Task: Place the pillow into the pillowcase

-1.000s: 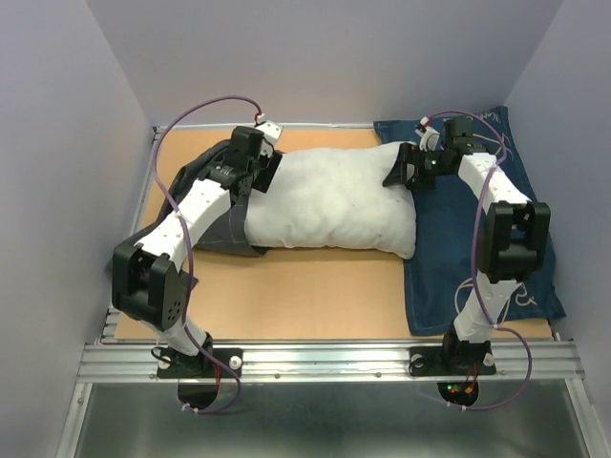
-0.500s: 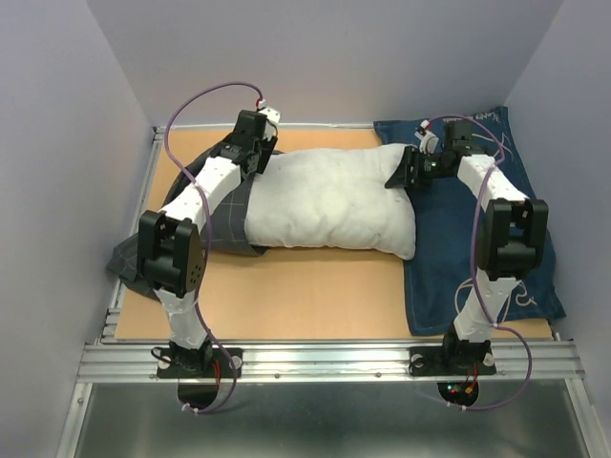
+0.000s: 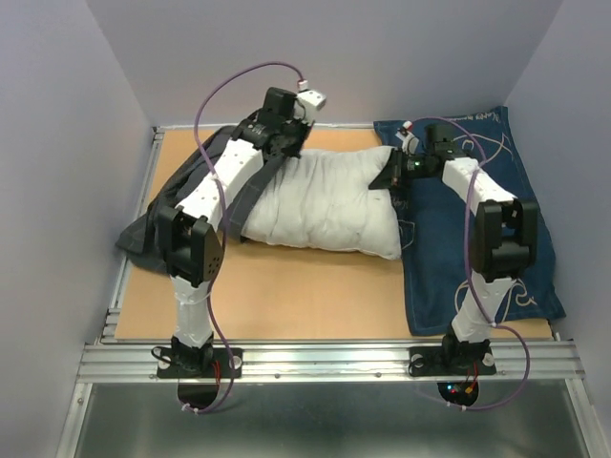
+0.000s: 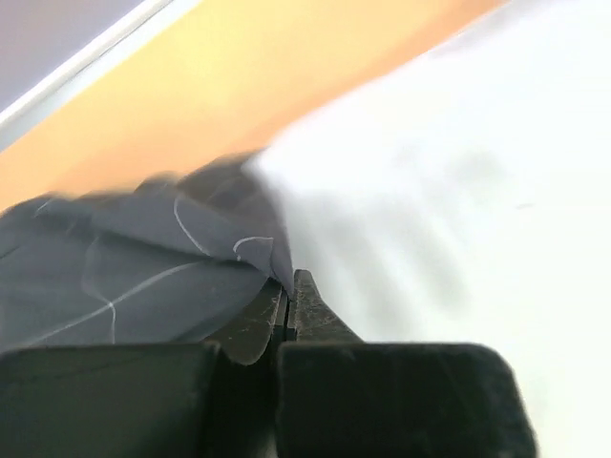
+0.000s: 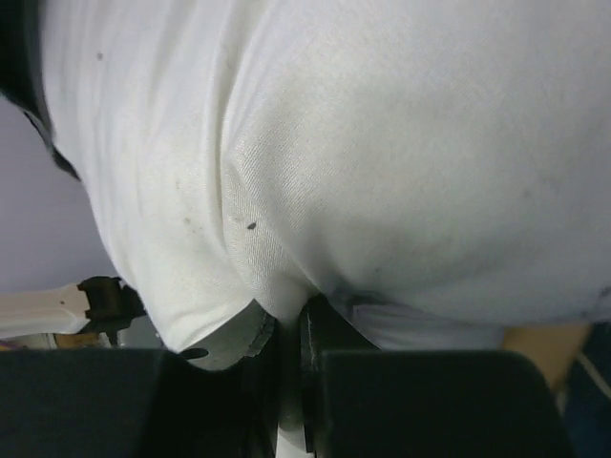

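Observation:
The plump white pillow (image 3: 325,205) lies across the middle of the orange table. Its left end is partly covered by the dark grey grid-patterned pillowcase (image 3: 186,191), which trails off to the left edge. My left gripper (image 3: 284,151) sits at the pillow's back left corner, shut on the pillowcase (image 4: 134,277) edge right beside the pillow (image 4: 449,219). My right gripper (image 3: 389,177) is at the pillow's right end, shut on a pinched fold of the pillow (image 5: 382,143).
A navy blue cloth (image 3: 496,267) with white drawings covers the table's right side under the right arm. Pale walls close in the back and both sides. An aluminium rail (image 3: 325,358) runs along the near edge. Bare orange table (image 3: 305,296) lies in front of the pillow.
Both grippers have closed. The left arm swung toward the back and right, dragging the pillowcase edge over the pillow's left end. The pillow is squeezed and shifted slightly left.

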Controlling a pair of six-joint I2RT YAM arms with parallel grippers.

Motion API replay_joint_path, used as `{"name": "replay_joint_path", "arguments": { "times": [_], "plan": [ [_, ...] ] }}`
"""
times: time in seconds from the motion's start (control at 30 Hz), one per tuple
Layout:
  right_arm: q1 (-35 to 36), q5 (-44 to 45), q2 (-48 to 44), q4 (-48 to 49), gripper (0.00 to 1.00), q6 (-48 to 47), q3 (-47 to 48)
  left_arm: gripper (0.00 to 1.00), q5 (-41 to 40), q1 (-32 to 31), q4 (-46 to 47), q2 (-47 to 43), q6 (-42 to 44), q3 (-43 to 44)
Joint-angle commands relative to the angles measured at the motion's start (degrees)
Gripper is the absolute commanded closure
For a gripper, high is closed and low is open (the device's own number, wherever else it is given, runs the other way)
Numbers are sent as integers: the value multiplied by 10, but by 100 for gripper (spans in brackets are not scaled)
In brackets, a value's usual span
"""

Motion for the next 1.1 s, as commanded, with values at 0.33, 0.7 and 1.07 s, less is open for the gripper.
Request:
{"name": "replay_joint_path", "arguments": {
  "times": [0.33, 0.7, 1.07],
  "plan": [
    [13, -25, -74, 228, 100, 229, -18, 97, 219, -5, 52, -11, -114, -7],
    [16, 109, -165, 150, 38, 47, -83, 20, 205, 124, 12, -154, 13, -60],
    [273, 481, -204, 121, 0, -339, -29, 1, 320, 329, 120, -375, -86, -362]
  ]
}}
